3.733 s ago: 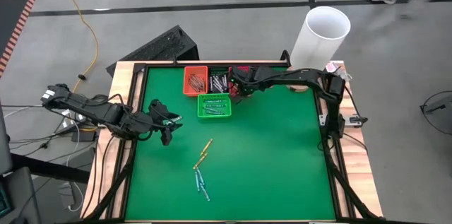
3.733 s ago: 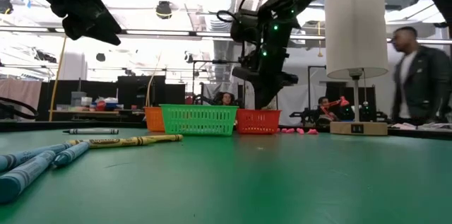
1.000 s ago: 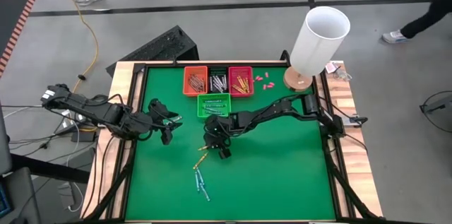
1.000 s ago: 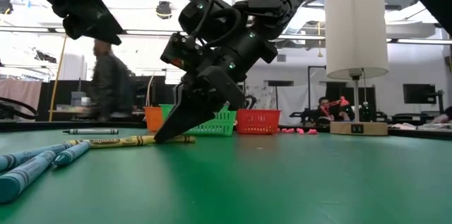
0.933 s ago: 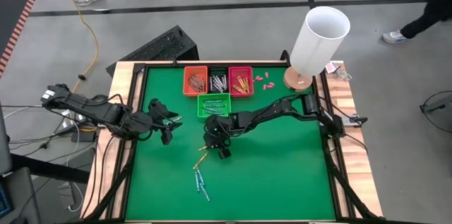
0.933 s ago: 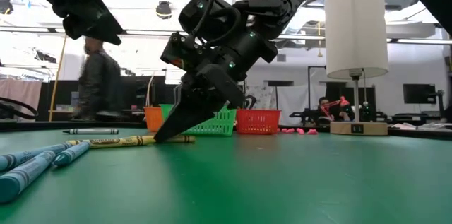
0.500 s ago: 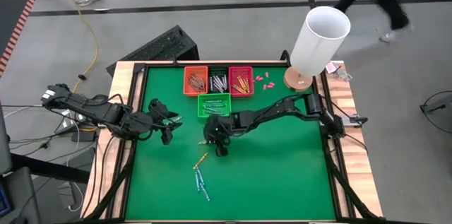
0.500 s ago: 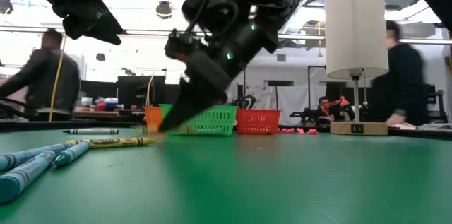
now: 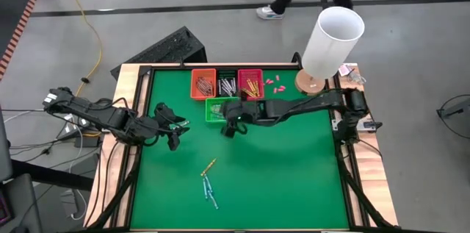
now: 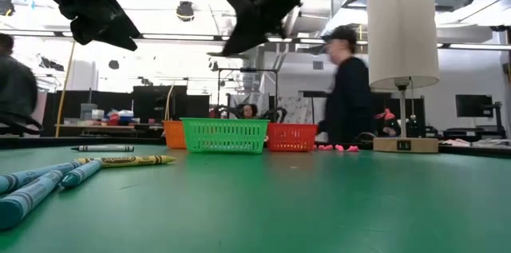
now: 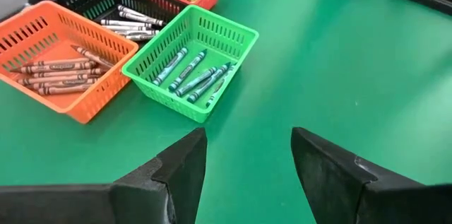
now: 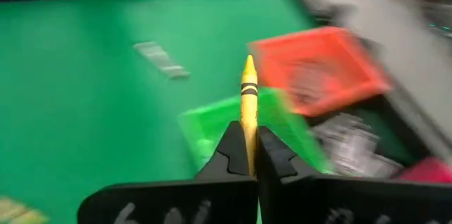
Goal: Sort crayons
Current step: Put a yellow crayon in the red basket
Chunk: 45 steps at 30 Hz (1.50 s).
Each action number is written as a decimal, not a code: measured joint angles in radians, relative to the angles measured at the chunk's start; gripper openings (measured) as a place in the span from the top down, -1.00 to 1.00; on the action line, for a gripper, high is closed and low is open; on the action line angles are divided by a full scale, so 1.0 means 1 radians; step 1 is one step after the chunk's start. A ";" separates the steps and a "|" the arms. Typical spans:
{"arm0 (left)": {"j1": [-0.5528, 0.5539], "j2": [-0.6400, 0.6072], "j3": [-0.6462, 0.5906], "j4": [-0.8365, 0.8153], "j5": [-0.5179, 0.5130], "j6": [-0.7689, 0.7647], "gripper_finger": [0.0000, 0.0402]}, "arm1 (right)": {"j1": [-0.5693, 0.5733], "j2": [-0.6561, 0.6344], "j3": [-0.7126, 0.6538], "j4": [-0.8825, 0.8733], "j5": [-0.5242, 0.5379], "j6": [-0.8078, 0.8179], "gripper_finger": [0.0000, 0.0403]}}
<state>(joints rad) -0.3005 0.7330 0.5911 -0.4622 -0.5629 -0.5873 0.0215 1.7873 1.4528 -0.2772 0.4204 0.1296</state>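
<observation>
My right gripper (image 12: 249, 133) hangs high over the green basket (image 9: 222, 109), shut on a yellow crayon (image 12: 248, 86). It shows at the top of the low view (image 10: 235, 41). One yellow crayon (image 9: 208, 166) and a few blue crayons (image 9: 210, 193) lie flat on the green mat. My left gripper (image 9: 174, 134) waits open above the mat's left part, nothing between its fingers (image 11: 185, 164). Sorted crayons lie in the orange (image 9: 203, 84), black (image 9: 227, 84) and red (image 9: 250, 84) baskets. My right gripper pinches the yellow crayon between its two fingers by the back part of the stick (image 12: 248, 116). The fingers lie along the crayon, and its black-banded pointed end (image 12: 248, 65) sticks out ahead of them. The crayon is lifted clear of the mat.
A tall white cylinder (image 9: 334, 36) on a round wooden base stands at the far right corner. Small pink bits (image 9: 273, 83) lie beside the red basket. A raised black border (image 9: 132, 152) frames the mat. People walk in the room beyond.
My right gripper has shut on one of the two yellow crayons lying on the mat. It has then risen high with the crayon, gone toward the far edge and the baskets, and turned its wrist. The other yellow crayon and the blue ones stay put.
</observation>
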 joint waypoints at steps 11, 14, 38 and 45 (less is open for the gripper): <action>0.000 0.000 0.000 0.000 -0.006 0.002 0.02 | -0.109 -0.076 -0.001 -0.381 0.341 0.306 0.98; 0.000 0.000 0.000 0.000 -0.017 0.003 0.02 | -0.155 -0.064 -0.009 -0.404 0.341 0.370 0.98; 0.000 0.000 0.000 -0.004 -0.021 0.016 0.02 | -0.369 -0.029 -0.236 -0.003 0.110 0.393 0.98; 0.000 0.000 0.000 -0.008 -0.020 0.016 0.02 | -0.377 0.017 -0.243 0.014 0.099 0.373 0.98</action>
<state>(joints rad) -0.3008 0.7333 0.5911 -0.4704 -0.5831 -0.5716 -0.3553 1.8044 1.2099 -0.2630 0.5195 0.5030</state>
